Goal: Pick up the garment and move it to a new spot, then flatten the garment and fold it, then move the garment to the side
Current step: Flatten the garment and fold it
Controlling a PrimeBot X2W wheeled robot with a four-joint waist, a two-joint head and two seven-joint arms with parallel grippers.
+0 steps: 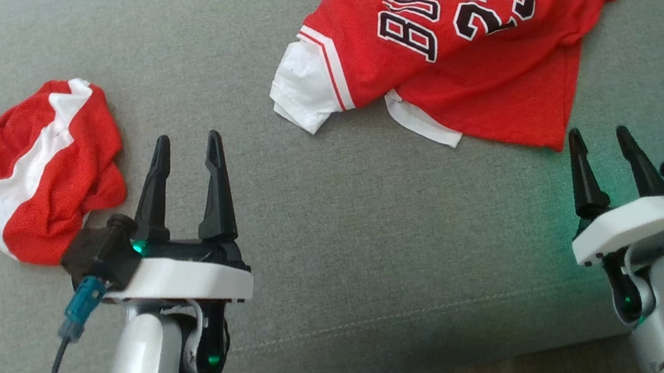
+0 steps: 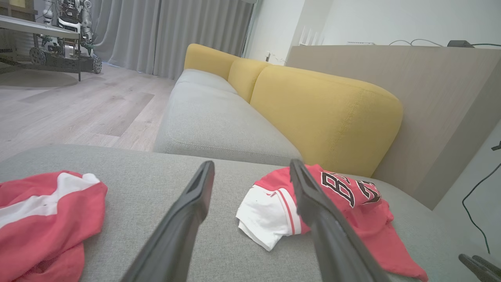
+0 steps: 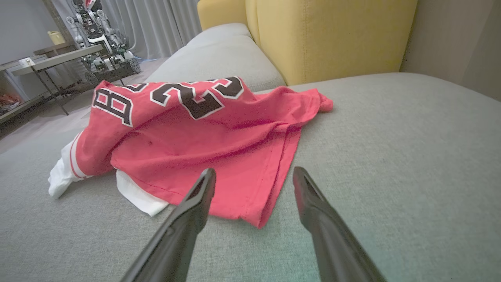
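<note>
Red jersey [image 1: 484, 85] with a black 23 lies crumpled on the grey cushion [image 1: 339, 242], upper right in my head view, white sleeve poking out toward the middle. My right gripper [image 1: 598, 132] hovers just below its lower hem corner, fingers spread apart, nothing in them. My left gripper [image 1: 187, 139] is also spread wide and empty, just beside a second red-and-white garment [image 1: 39, 178] bunched at the cushion's left. Yellow backrest [image 2: 325, 113] stands behind the jersey.
</note>
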